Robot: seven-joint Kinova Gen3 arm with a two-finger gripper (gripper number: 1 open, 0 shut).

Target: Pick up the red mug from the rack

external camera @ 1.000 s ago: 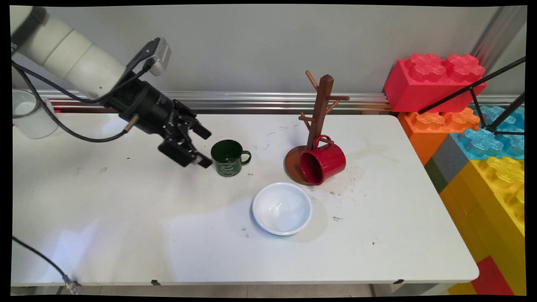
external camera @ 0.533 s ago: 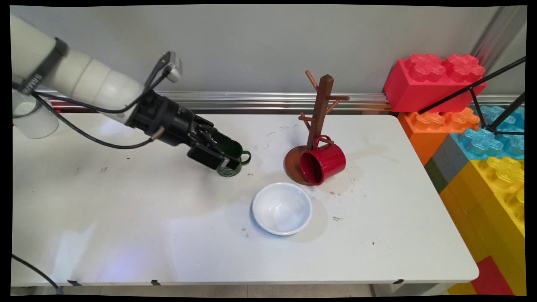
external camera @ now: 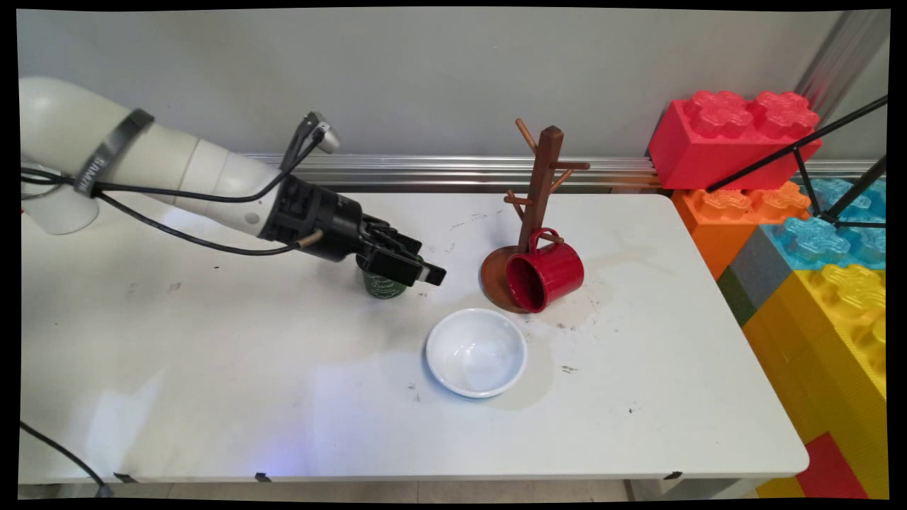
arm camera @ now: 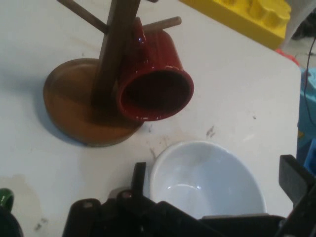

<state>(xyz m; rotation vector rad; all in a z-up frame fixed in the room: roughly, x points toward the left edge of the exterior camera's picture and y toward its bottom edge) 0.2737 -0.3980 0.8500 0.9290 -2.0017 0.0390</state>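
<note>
My gripper (external camera: pixel 425 262) hangs low over a dark green mug (external camera: pixel 382 287), which stands upright and shows only partly beneath the black hand. The fingers are open with nothing between them. In the hand view the gripper (arm camera: pixel 217 177) frames a white bowl (arm camera: pixel 205 180) lying beyond it, and the green mug (arm camera: pixel 5 212) shows at the bottom left corner. A red mug (external camera: pixel 545 275) hangs by its handle from a low peg of a brown wooden mug tree (external camera: pixel 538 188), mouth turned towards the bowl (external camera: pixel 476 352). The red mug (arm camera: pixel 154 86) and the tree's base (arm camera: pixel 74 106) fill the upper hand view.
Large toy bricks in red (external camera: pixel 733 138), orange, blue and yellow (external camera: pixel 829 333) are stacked along the table's right edge. A black tripod leg (external camera: pixel 801 149) crosses them. A metal rail (external camera: pixel 460 170) runs along the back of the table (external camera: pixel 212 368).
The gripper has swung right from beside the green mug to over it, hiding the mug's rim and handle. The mug, the bowl and the red mug have not moved.
</note>
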